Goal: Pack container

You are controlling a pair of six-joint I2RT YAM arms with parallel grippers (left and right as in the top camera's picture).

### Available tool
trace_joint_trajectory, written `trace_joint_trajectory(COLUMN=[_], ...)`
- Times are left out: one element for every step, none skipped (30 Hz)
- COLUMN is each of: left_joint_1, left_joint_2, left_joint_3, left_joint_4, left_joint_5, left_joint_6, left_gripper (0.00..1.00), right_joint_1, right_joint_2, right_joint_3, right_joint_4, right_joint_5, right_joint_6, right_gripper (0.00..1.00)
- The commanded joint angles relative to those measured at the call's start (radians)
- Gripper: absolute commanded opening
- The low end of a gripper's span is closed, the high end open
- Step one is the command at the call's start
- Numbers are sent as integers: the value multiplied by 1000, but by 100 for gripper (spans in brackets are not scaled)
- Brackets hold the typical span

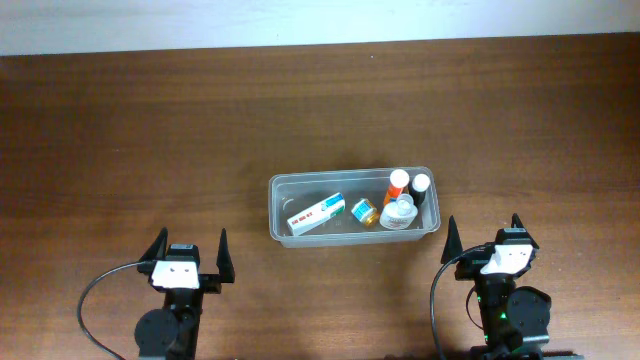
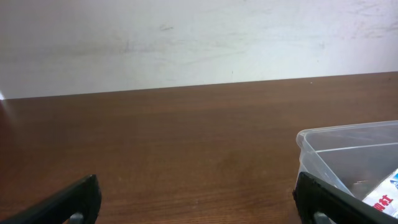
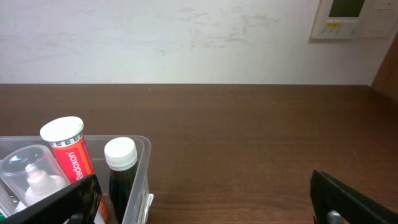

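Container (image 1: 350, 178), white box (image 1: 317, 213) and dark bottle (image 1: 421, 187) inside; left gripper (image 1: 192, 248), right gripper (image 1: 482, 238) spread, empty; I'd keep both off its rim.

I worked in what looked like a plain lab or office room set up as a robot bench. My two arms stood at 6 o'clock on a brown wood-grain table (image 1: 150, 120), with black cables (image 1: 97, 282) looping from their bases. A bare, scuffed white wall (image 3: 155, 37) ran along 12 o'clock. At about 1 o'clock from my right wrist, a wall control panel (image 3: 347, 18) with a small display hung on it. The container (image 1: 330, 177) of small bottles (image 1: 400, 210) sat mid-table like a test prop.
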Motion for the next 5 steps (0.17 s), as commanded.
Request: trace_joint_trajectory(left_joint_1=[1,1,1,1,1], left_joint_2=[-5,-5,-5,-5,-5], left_joint_3=[-2,-2,-2,-2,-2], left_joint_4=[-5,-5,-5,-5,-5], left_joint_5=[-3,-3,-3,-3,-3], left_joint_6=[15,15,15,15,16], left_gripper=[99,99,99,99,99], right_joint_1=[-5,-5,-5,-5,-5], right_joint_2=[-7,-7,-7,-7,-7], right_joint_3=[-9,-9,-9,-9,-9], right_joint_4=[0,0,0,0,0], right_joint_5=[-5,-5,-5,-5,-5], right_joint_6=[-3,-3,-3,-3,-3], right_gripper=[99,98,98,98,98])
